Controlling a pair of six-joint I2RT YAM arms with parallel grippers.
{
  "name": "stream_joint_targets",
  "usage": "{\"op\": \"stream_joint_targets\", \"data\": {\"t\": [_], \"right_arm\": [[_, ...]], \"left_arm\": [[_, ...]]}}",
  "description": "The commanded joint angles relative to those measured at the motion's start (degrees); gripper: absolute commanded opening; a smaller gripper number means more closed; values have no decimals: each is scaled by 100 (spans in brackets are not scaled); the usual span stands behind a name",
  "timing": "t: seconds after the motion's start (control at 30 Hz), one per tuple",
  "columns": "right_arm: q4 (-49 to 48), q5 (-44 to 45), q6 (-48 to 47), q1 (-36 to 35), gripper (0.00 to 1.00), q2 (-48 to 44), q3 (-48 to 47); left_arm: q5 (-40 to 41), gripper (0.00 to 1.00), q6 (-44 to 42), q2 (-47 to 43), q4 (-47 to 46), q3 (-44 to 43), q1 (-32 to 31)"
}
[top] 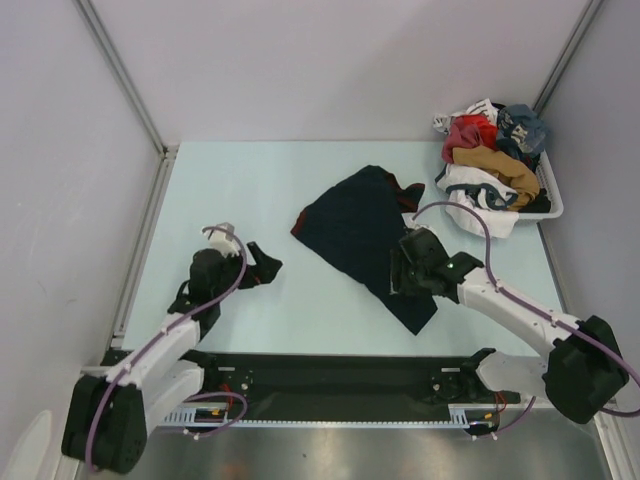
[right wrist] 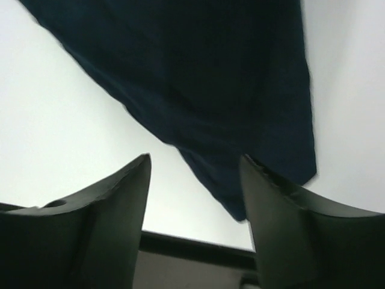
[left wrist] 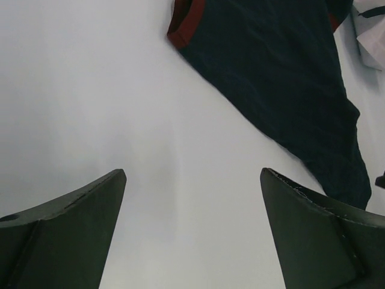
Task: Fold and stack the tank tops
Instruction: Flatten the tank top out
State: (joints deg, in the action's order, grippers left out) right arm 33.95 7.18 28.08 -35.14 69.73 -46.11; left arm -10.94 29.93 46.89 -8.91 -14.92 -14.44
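Dark navy, maroon-trimmed cloth tank top [top: 358,232] lies limp and light on the pale worktop [top: 300,320], left gripper [top: 264,264] and right gripper [top: 403,272] jaws spread; a hem corner looks the surest hold.

This was a robotics lab test cell: a pale tabletop [top: 250,190] boxed in by plain white panels [top: 330,60] on aluminium posts [top: 120,75]. A left arm [top: 170,340] and a right arm [top: 510,305] were bolted at the tabletop's near edge, and a white tray [top: 554,195] of crumpled clothes sat at its far right corner.
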Motion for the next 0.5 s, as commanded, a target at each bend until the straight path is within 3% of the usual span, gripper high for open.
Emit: {"op": "stream_joint_targets", "data": {"t": [0.0,0.1,0.47], "right_arm": [[287,591,759,-20,64,-634,330],[418,626,1163,-20,65,-995,664],[384,539,1807,-37,63,-1875,1262]], "left_arm": [[-303,100,390,1010,-357,-712,-42],[-637,98,522,1968,-533,-1221,-68],[-129,85,311,4090,214,-2911,-173]]}}
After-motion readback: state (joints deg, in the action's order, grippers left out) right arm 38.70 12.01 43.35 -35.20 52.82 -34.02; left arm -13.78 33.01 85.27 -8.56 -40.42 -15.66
